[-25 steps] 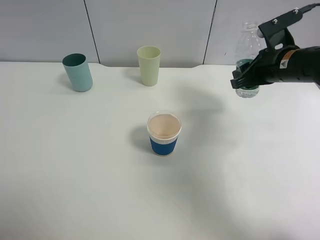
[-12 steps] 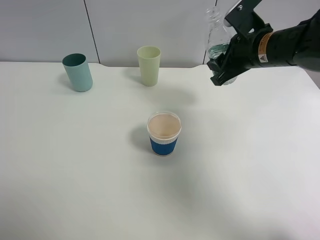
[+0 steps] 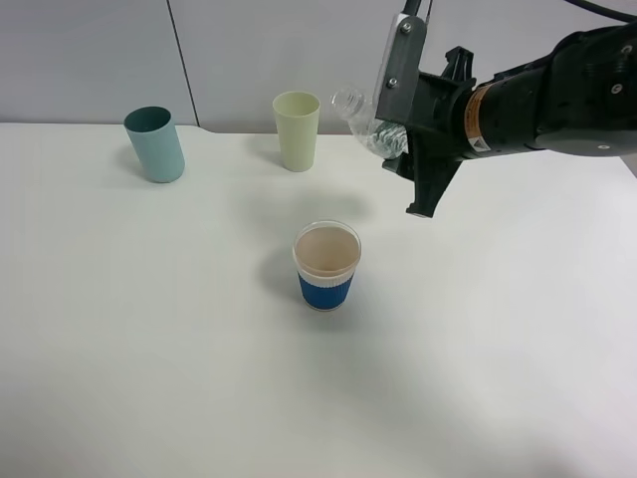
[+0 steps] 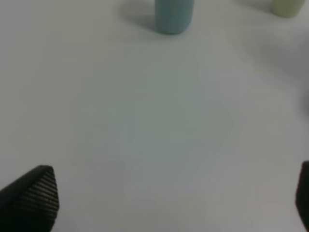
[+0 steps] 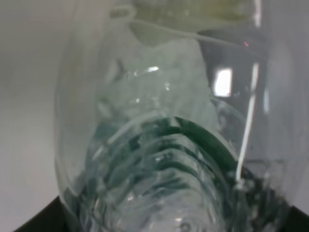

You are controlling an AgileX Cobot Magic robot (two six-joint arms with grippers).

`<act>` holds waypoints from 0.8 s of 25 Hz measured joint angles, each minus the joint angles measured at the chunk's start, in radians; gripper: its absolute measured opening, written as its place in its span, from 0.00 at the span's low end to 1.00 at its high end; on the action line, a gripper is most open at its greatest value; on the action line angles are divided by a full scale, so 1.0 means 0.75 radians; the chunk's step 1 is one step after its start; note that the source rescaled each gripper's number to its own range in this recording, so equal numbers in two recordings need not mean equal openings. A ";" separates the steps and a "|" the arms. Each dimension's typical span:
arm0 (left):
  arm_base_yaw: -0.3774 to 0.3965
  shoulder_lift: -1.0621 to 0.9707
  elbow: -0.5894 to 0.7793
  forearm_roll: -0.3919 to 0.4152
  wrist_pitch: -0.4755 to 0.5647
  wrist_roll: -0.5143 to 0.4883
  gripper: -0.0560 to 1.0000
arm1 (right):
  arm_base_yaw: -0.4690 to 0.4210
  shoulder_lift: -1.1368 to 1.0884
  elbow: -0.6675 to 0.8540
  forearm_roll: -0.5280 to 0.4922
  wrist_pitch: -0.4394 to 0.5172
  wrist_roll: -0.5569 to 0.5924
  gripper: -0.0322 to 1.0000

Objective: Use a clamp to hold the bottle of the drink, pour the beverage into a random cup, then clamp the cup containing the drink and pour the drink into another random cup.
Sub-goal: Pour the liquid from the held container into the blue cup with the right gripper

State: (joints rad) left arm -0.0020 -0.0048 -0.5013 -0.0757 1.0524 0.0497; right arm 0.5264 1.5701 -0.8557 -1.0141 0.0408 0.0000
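My right gripper (image 3: pixel 394 139) is shut on the bottle of the drink (image 3: pixel 360 112), a clear bottle with a green label. The bottle is tipped about halfway over in the air, its open mouth pointing left, above and to the right of the blue-sleeved paper cup (image 3: pixel 326 265). In the right wrist view the bottle (image 5: pixel 159 130) fills the picture. No stream shows from its mouth. The paper cup stands upright mid-table with a beige inside. Behind it stands the pale yellow-green tumbler (image 3: pixel 297 130). My left gripper (image 4: pixel 166 203) hangs open over bare table, out of the exterior high view.
A teal tumbler (image 3: pixel 154 145) stands at the back left, and the left wrist view shows it too (image 4: pixel 174 14). The white table (image 3: pixel 149 349) ends at a grey wall behind the cups.
My right arm has carried the bottle from the right side leftward towards the paper cup. It has tipped the bottle from upright to about halfway over. The cups have not moved.
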 joint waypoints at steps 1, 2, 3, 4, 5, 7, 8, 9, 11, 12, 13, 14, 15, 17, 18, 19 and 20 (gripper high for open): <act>0.000 0.000 0.000 0.000 0.000 0.000 1.00 | 0.014 0.002 0.000 -0.030 0.012 -0.012 0.03; 0.000 0.000 0.000 0.000 0.000 0.000 1.00 | 0.023 0.007 0.000 -0.064 0.028 -0.015 0.03; 0.000 0.000 0.000 0.000 0.000 0.000 1.00 | 0.033 0.013 -0.001 -0.097 0.052 -0.016 0.03; 0.000 0.000 0.000 0.000 0.000 0.000 1.00 | 0.041 0.022 -0.001 -0.126 0.075 -0.019 0.03; 0.000 0.000 0.000 0.000 0.000 0.000 1.00 | 0.047 0.032 -0.001 -0.160 0.093 -0.023 0.03; 0.000 0.000 0.000 0.000 0.000 0.000 1.00 | 0.052 0.055 -0.003 -0.218 0.122 -0.024 0.03; 0.000 0.000 0.000 0.000 0.000 0.000 1.00 | 0.054 0.067 -0.003 -0.245 0.123 -0.024 0.03; 0.000 0.000 0.000 0.000 0.000 0.000 1.00 | 0.057 0.078 -0.003 -0.269 0.123 -0.024 0.03; 0.000 0.000 0.000 0.000 0.000 0.000 1.00 | 0.058 0.098 -0.003 -0.309 0.122 -0.024 0.03; 0.000 0.000 0.000 0.000 0.000 0.000 1.00 | 0.058 0.105 -0.003 -0.333 0.122 -0.025 0.03; 0.000 0.000 0.000 0.000 0.000 0.000 1.00 | 0.058 0.109 -0.003 -0.359 0.122 -0.025 0.03; 0.000 0.000 0.000 0.000 0.000 0.000 1.00 | 0.058 0.114 -0.003 -0.378 0.122 -0.025 0.03; 0.000 0.000 0.000 0.000 0.000 0.000 1.00 | 0.058 0.113 -0.003 -0.402 0.122 -0.025 0.03; 0.000 0.000 0.000 0.000 0.000 0.000 1.00 | 0.058 0.113 -0.004 -0.448 0.122 -0.025 0.03; 0.000 0.000 0.000 0.000 0.000 0.000 1.00 | 0.058 0.113 -0.005 -0.468 0.122 -0.025 0.03; 0.000 0.000 0.000 0.000 0.000 0.000 1.00 | 0.058 0.113 -0.005 -0.487 0.122 -0.025 0.03; 0.000 0.000 0.000 0.000 0.000 0.000 1.00 | 0.058 0.113 -0.005 -0.504 0.122 -0.025 0.03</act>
State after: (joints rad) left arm -0.0020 -0.0048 -0.5013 -0.0757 1.0524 0.0497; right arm 0.5702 1.6548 -0.8596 -1.3922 0.1319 -0.0186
